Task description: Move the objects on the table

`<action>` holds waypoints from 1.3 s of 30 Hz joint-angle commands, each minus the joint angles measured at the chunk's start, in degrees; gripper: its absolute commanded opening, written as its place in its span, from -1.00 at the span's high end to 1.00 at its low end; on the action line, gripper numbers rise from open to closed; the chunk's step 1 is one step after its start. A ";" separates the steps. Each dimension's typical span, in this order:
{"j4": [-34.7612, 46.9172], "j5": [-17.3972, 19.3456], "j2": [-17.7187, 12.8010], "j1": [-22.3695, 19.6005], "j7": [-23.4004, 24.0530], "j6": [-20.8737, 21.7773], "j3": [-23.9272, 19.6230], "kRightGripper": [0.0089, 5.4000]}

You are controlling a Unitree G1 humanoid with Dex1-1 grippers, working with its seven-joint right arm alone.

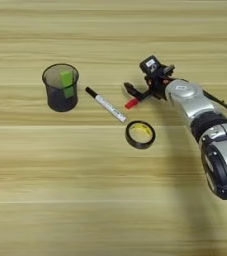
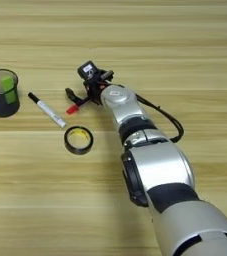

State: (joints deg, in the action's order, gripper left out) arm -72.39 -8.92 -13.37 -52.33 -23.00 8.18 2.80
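Where end effector [image 1: 135,95] closes, red marker [image 1: 131,103].

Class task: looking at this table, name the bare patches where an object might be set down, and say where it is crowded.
Bare wood runs across the whole near part of the table below the tape ring, and across the far strip above the mesh cup. The middle band is crowded: cup, white marker, ring, and the right gripper at the red marker.
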 commanded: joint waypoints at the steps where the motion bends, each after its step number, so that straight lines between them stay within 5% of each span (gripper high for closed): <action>1: 2.32 -0.03 -0.78 -4.68 0.72 0.75 -0.07 -0.99; 31: 1.63 -4.05 -2.61 -2.39 3.57 -6.47 2.54 -0.99; 39: 2.56 -2.72 -3.61 -0.21 2.02 -7.56 1.67 -0.99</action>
State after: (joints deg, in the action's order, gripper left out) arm -71.94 -12.05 -15.19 -50.85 -20.98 1.68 4.89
